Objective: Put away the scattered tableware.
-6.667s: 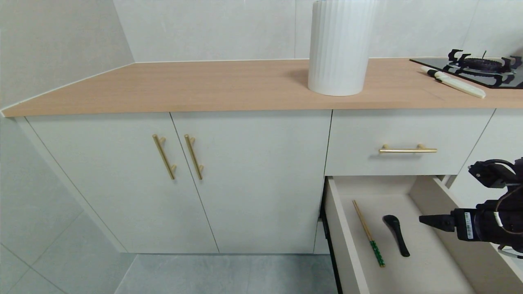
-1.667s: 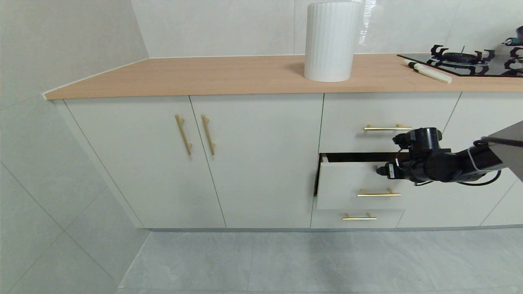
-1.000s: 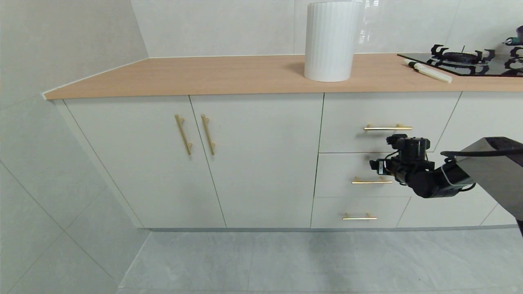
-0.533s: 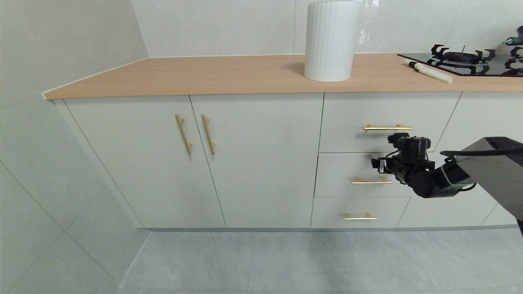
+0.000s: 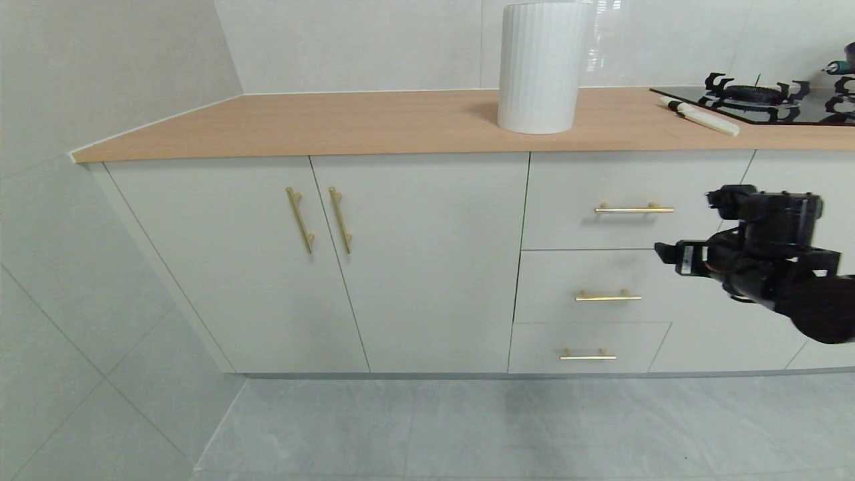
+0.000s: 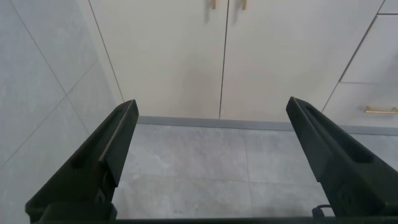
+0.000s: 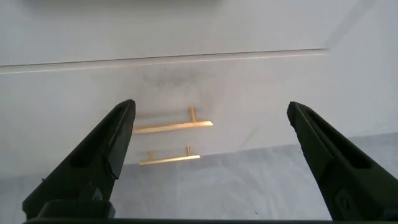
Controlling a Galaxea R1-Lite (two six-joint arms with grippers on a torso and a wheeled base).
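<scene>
The middle drawer point(image 5: 594, 274) of the cream cabinet is fully shut, its brass handle point(image 5: 608, 296) free, and what lies inside is hidden. My right gripper point(image 5: 670, 256) hangs open in front of the cabinet, a little to the right of that drawer and apart from it. In the right wrist view its fingers point(image 7: 99, 162) spread wide around the middle drawer's handle point(image 7: 173, 127) and the bottom drawer's handle point(image 7: 169, 159), with nothing held. My left gripper point(image 6: 211, 104) is open and empty, low over the grey floor point(image 6: 205, 162) before the cabinet doors point(image 6: 224, 56).
On the wooden countertop point(image 5: 334, 123) stand a tall white ribbed container point(image 5: 540, 67), a pale knife-like utensil point(image 5: 699, 117) and a black gas hob point(image 5: 755, 97). Top drawer point(image 5: 634, 200) and bottom drawer point(image 5: 588, 347) are shut. The grey tiled floor point(image 5: 434, 427) lies open in front.
The drawer, which held chopsticks and a black spoon, has been pushed shut. My right gripper has since drawn back from its front to the right. The head camera pulled back early on.
</scene>
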